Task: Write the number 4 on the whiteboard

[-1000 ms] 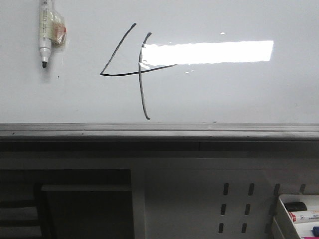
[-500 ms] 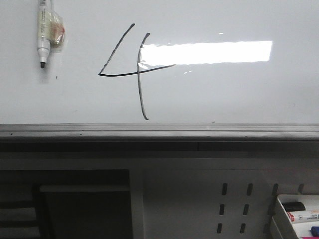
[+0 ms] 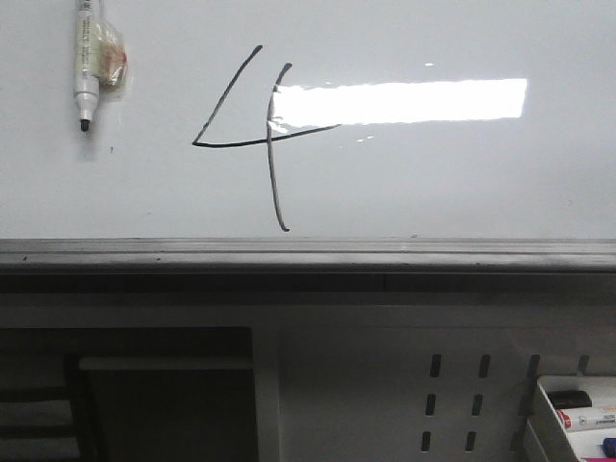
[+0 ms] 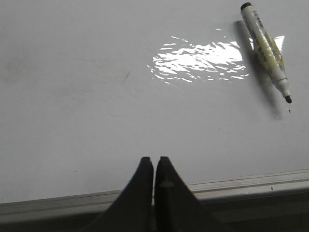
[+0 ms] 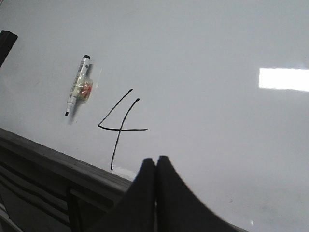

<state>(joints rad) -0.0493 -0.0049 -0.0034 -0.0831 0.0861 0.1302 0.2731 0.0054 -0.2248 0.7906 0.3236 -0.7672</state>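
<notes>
Fingers of both arms (image 4: 154, 166) (image 5: 155, 166) are clenched empty before the whiteboard's (image 3: 462, 183) number 4 (image 3: 252, 135).

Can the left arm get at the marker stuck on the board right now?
Probably yes. The marker sits taped to the whiteboard with bare board between it and the left gripper. Its jaws are shut and empty, so they would have to open first.

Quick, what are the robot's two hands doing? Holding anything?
Left gripper: jaws closed, holding nothing.
Right gripper: jaws closed, holding nothing.
The marker is stuck on the whiteboard, beside the number 4.
</notes>
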